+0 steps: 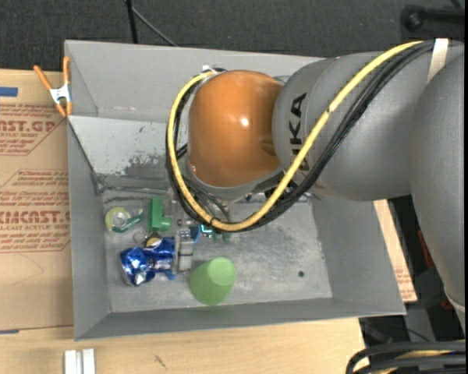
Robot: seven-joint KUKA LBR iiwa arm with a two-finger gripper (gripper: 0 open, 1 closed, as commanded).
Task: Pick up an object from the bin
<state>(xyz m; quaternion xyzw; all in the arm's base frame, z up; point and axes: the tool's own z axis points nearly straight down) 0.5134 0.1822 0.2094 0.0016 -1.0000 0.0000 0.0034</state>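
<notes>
Above the grey metal bin (pixel 218 57), the rounded grey robot arm (pixel 359 139) carries the black capital letters "KA", running up its casing. Left of the bin, the flat brown cardboard sheet (pixel 23 166) bears red print: "CAST.GP", lower down "CIACAST.", and beneath that, smaller, "CAST ACRYLIC SHEET".

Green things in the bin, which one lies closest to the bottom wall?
The pale green rounded one, right of the crumpled blue wrapper; the darker green block sits farther up.
</notes>
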